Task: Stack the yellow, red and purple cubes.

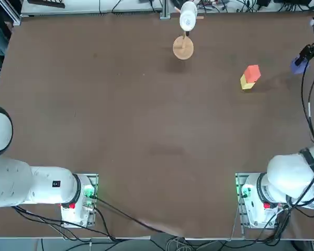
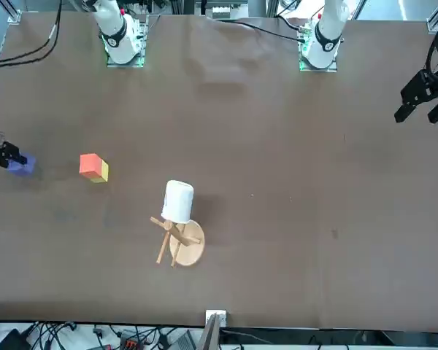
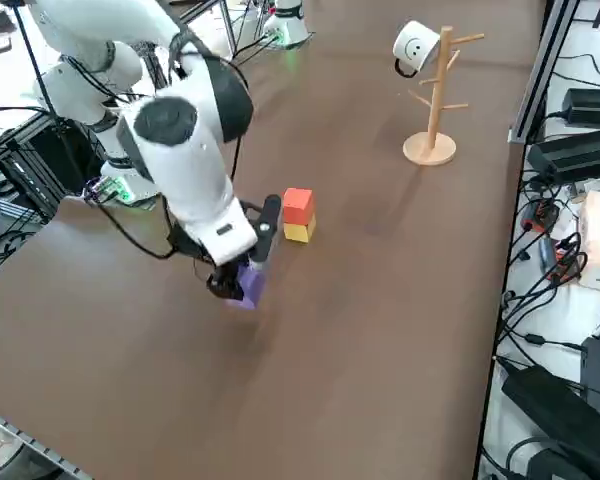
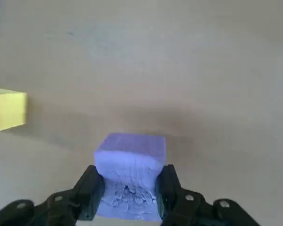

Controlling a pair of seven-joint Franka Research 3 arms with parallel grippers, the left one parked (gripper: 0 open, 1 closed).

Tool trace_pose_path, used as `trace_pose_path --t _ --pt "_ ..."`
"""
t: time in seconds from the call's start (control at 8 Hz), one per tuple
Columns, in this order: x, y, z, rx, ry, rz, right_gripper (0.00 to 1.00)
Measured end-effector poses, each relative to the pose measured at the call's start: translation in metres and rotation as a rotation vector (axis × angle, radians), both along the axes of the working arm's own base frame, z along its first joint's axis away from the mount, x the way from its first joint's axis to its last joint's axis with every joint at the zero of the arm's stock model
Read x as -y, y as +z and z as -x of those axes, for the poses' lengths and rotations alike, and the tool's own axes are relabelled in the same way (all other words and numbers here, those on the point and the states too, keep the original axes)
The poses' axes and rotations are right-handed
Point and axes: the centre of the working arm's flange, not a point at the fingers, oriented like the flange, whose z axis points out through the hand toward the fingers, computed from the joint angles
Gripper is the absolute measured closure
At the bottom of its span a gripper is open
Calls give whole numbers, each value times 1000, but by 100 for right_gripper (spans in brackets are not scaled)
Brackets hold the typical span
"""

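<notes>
Right side view gives you the layout: the red cube (image 3: 298,201) sits on the yellow cube (image 3: 299,231) in the far right part of the desk (image 3: 380,330), set in from the far edge. You have the purple cube (image 4: 129,162) clenched between the two fingers of the claw (image 4: 131,189), out to the right of that pair, nearer the desk's right edge, and it seems to be off the surface. Your next step, as I judge it, is to put purple on top of red. Raise it well clear of red's top before you travel left, or its lower edge could knock the pair over. Bring its faces square with red's, check centring from two sides, then lower slowly until the faces just meet. Its face looks creased between the fingers, so it may be soft; don't squeeze harder, and let both fingers part evenly so neither drags it off. Retreat straight up. Keep away from the wooden stand (image 3: 435,120) by the middle of the far edge. Your count: three cubes, one of each colour, two stacked and one gripped; one stand; one white mug (image 3: 416,46) hanging on it.
</notes>
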Motion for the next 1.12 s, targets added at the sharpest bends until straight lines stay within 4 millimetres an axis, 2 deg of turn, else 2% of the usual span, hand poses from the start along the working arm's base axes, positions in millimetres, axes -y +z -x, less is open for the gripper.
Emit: trace_pose_path --t 0.25,0.5,0.75,1.12 --pt "-40 32 0 9 -1 -8 40" --pt "-87 49 4 7 -59 -13 40" --pt "-131 54 7 3 -101 -15 40" --pt "-184 43 7 3 -165 -8 40"
